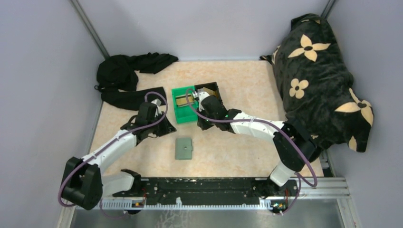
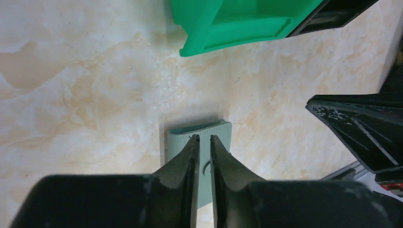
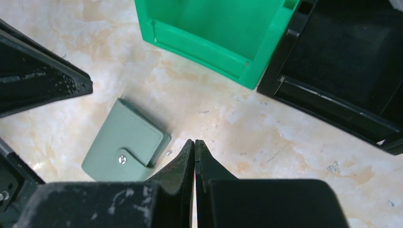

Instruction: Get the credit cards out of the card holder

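Card holder (image 1: 184,148) lies flat and folded shut on the tabletop (image 1: 223,156) between the arms in the top view.

Left wrist view: the left hand (image 2: 203,137) hovers above it, jaws narrow and empty.

Right wrist view: the right hand (image 3: 195,142) is closed and empty just beside it, and the snap tab (image 3: 122,159) is fastened. No credit cards show.

It is probably light, soft and apt to slide, so pin one panel and lift the tab edge.

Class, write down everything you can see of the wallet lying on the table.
The wallet is small, flat and grey-green, and looks like stitched leather. It is closed, its tab fastened by a round metal snap. It lies flat on the marbled table, on the near side of the green bin and apart from it. No cards show, and in the top view nothing touches it.
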